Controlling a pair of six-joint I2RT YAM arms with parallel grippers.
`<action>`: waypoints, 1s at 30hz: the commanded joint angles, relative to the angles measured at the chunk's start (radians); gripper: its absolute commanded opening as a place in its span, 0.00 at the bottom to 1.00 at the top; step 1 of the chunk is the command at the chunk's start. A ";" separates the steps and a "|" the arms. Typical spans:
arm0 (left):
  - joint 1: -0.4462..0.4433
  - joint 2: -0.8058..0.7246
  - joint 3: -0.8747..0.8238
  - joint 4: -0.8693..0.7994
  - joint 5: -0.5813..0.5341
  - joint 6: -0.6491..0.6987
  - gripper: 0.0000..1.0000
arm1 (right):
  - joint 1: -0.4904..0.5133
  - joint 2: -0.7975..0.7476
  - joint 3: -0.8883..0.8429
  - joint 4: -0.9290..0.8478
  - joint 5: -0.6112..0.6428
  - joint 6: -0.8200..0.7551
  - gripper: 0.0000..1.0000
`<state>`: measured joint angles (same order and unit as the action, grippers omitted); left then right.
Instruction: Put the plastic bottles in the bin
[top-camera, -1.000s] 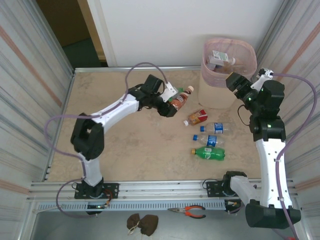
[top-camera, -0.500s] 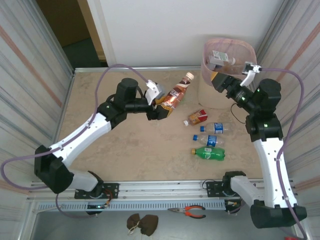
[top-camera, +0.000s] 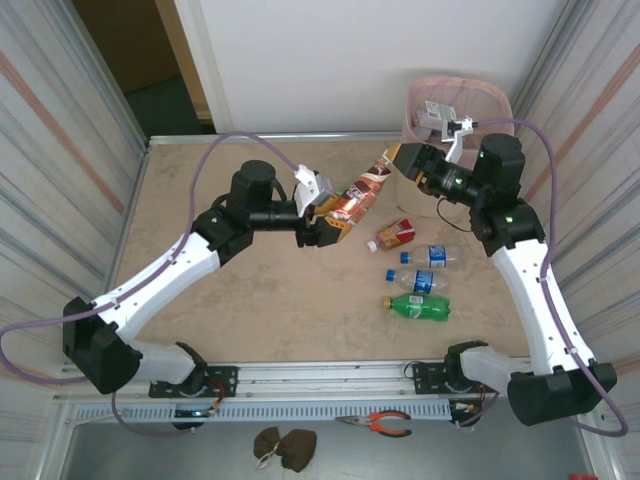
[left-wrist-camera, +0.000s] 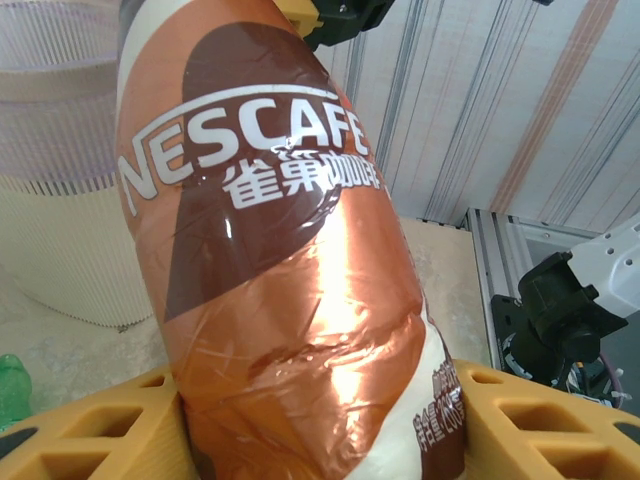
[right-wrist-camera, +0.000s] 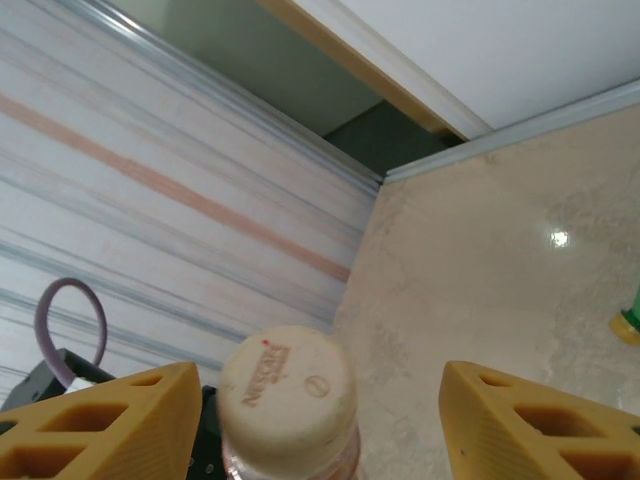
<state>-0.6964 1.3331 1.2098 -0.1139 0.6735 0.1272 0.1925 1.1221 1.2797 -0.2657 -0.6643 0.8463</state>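
Nescafe bottle (top-camera: 360, 195): brown-and-copper label, pale cap. It is held off the table (top-camera: 230, 290), tilted, with the cap end up and pointing towards the bin (top-camera: 455, 78).

Left claw (top-camera: 335, 215): closed on the lower body of the bottle. In the left wrist view the label (left-wrist-camera: 280, 280) is seen pressed between the two yellow fingers (left-wrist-camera: 80, 430), with the mesh wall of the bin (left-wrist-camera: 60, 250) behind it.

Right claw (top-camera: 400, 160): positioned at the cap end. In the right wrist view the cap (right-wrist-camera: 287, 385) is seen between the yellow fingers (right-wrist-camera: 110, 420) with a clear gap on each side, so the jaws are parted and no contact is made.

Bin: pale pink, standing at the far right corner of the table, partly covered by the right arm. At least one bottle (top-camera: 437, 112) is seen inside.

Remaining on the table, right of centre, lying on their sides in a loose column:
- red-labelled bottle (top-camera: 395, 234), nearest the bin
- blue-labelled bottle (top-camera: 432, 256)
- clear bottle with a blue label (top-camera: 420, 280)
- green bottle (top-camera: 418, 307), nearest the arm bases

Orange-handled pliers (top-camera: 385, 423) are noted below the table's near rail.
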 joint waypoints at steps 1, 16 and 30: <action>-0.014 -0.020 0.006 0.013 0.018 0.019 0.56 | 0.010 -0.001 0.030 -0.001 -0.038 0.039 0.59; -0.020 0.012 0.020 -0.002 0.010 0.028 0.60 | 0.013 -0.016 0.018 -0.019 -0.022 0.021 0.31; -0.020 -0.055 -0.031 -0.023 -0.059 0.048 0.77 | -0.151 0.011 0.169 -0.132 0.126 -0.138 0.31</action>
<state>-0.7090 1.3277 1.1946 -0.1299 0.6365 0.1528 0.0883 1.1233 1.3750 -0.3763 -0.5858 0.7856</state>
